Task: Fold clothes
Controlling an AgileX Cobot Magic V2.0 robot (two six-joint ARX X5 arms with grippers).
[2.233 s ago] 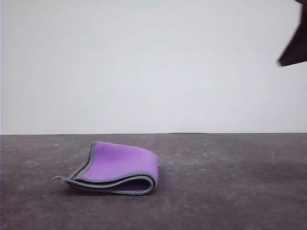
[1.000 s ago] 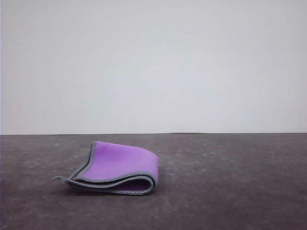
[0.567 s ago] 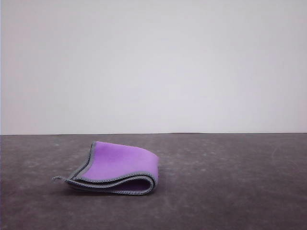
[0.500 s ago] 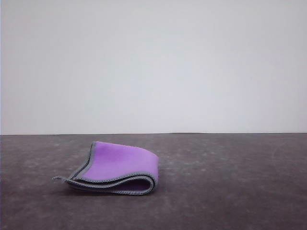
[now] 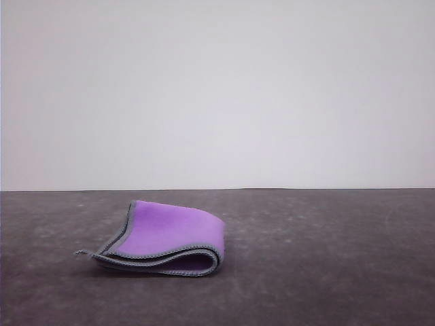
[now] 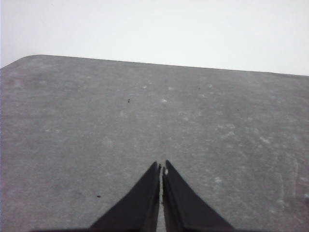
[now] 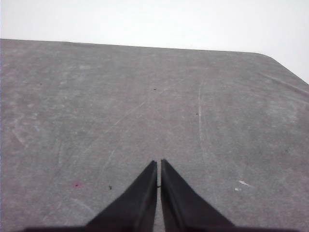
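The clothes [image 5: 166,238] are one small cloth lying folded over on the dark table, left of centre in the front view. Its purple face is up, the inside of the fold is purple too, and light grey stitching runs along the edges. A loose corner sticks out at its left. In the left wrist view my left gripper [image 6: 161,167] hangs shut over bare table, with nothing between its black fingers. My right gripper [image 7: 159,162] is likewise shut and empty above bare table in the right wrist view.
The dark grey table [image 5: 326,258] stretches wide to the right of the cloth, with a plain white wall behind it. A rounded table corner [image 6: 29,58] shows in the left wrist view and another table corner [image 7: 273,58] in the right wrist view.
A dark arm part at the top right of the front view, seen 2.2 s ago, has left the view. The cloth has not moved.
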